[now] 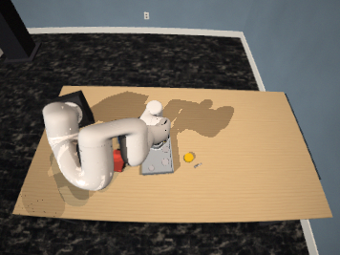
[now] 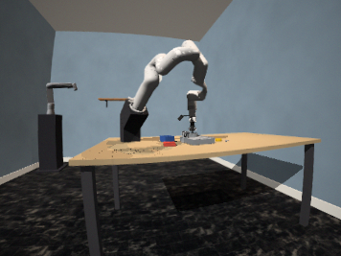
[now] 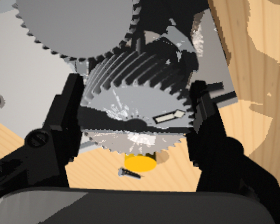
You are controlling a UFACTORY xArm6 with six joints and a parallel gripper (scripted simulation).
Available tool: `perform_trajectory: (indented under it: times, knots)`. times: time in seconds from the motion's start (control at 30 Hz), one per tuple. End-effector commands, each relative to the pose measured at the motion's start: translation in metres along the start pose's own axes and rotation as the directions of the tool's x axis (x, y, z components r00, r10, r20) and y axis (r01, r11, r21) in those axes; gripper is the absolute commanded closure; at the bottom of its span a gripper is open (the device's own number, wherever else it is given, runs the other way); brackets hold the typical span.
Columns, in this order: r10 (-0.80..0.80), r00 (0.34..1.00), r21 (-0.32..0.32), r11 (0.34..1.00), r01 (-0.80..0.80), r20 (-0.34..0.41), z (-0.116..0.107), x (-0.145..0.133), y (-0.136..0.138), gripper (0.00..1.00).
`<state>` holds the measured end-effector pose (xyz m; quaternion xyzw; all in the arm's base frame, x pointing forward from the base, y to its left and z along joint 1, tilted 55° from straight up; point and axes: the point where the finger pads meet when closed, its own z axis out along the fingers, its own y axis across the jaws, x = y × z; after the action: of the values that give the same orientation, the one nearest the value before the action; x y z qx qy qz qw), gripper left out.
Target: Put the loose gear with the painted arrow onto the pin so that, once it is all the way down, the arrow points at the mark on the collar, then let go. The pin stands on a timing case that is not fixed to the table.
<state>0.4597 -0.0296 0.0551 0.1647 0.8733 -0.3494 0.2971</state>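
In the wrist view my gripper point(image 3: 136, 94) is shut on the loose grey gear point(image 3: 138, 100), one black finger on each side of its toothed rim. A white painted arrow point(image 3: 169, 117) on the gear's face points to the right. The gear hangs just above the grey timing case point(image 3: 38, 91), next to a larger fixed gear point(image 3: 75, 12) at the top left. The pin and the collar mark are hidden under the held gear. In the top view the arm covers only the back part of the timing case point(image 1: 159, 160). In the exterior view the gripper point(image 2: 192, 126) stands over the case point(image 2: 197, 139).
A yellow disc point(image 1: 189, 157) and a small grey screw point(image 1: 198, 164) lie right of the case. A red block point(image 1: 117, 160) lies left of it, and a blue block point(image 2: 167, 138) shows beside it in the exterior view. The arm's black base point(image 1: 76, 105) stands at the back left.
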Motion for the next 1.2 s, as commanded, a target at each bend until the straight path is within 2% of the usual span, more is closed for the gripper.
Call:
perform_trajectory:
  times: [0.0, 0.73, 0.77, 1.17]
  knots:
    - [0.001, 1.000, -0.002, 1.000, -0.001, 0.001, -0.0004, -0.0007, 0.0007, 1.00]
    - [0.001, 1.000, -0.002, 1.000, -0.001, 0.001, -0.0001, -0.0007, 0.0007, 1.00]
    - [0.001, 1.000, -0.002, 1.000, -0.001, 0.001, -0.0001, -0.0007, 0.0007, 0.00]
    - [0.001, 1.000, -0.002, 1.000, -0.001, 0.001, -0.0001, -0.0007, 0.0007, 0.00]
